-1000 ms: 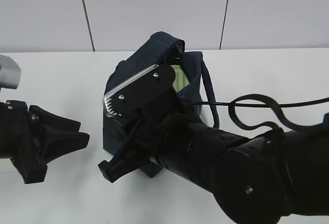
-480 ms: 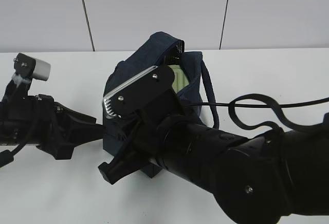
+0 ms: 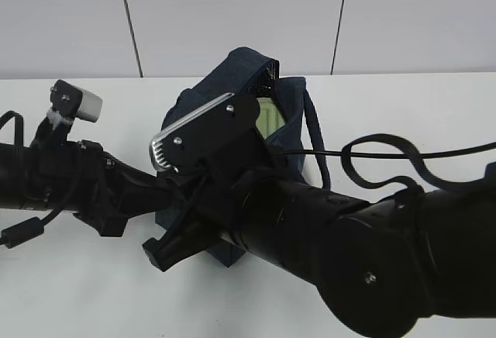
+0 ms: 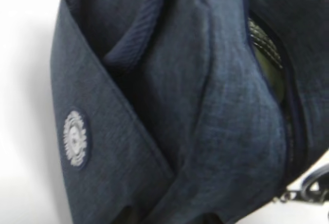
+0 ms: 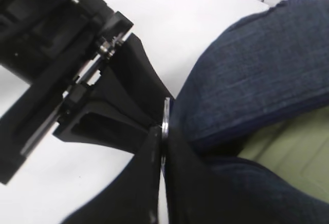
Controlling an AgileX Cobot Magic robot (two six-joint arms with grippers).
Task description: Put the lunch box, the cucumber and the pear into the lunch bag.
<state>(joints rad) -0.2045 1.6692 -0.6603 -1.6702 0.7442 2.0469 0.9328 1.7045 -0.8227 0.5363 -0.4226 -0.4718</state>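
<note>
No legible text, numbers or brand names were found, round pale emblem patch (image 4: 75, 138) on lunch bag (image 4: 205, 131) fabric, its marking too blurred to read

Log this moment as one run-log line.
phase: zipping bag | right gripper: shut on ring pull | left gripper: at bag side, grip unclear | lunch box: inside bag

Quick count: one navy lunch bag (image 3: 294, 113), one sage-green lunch box lid (image 3: 266, 117) peeking out of it, one metal ring pull (image 5: 165, 131), one round logo patch (image 4: 75, 138), two black robot arms, one white table (image 3: 418, 113).
</note>
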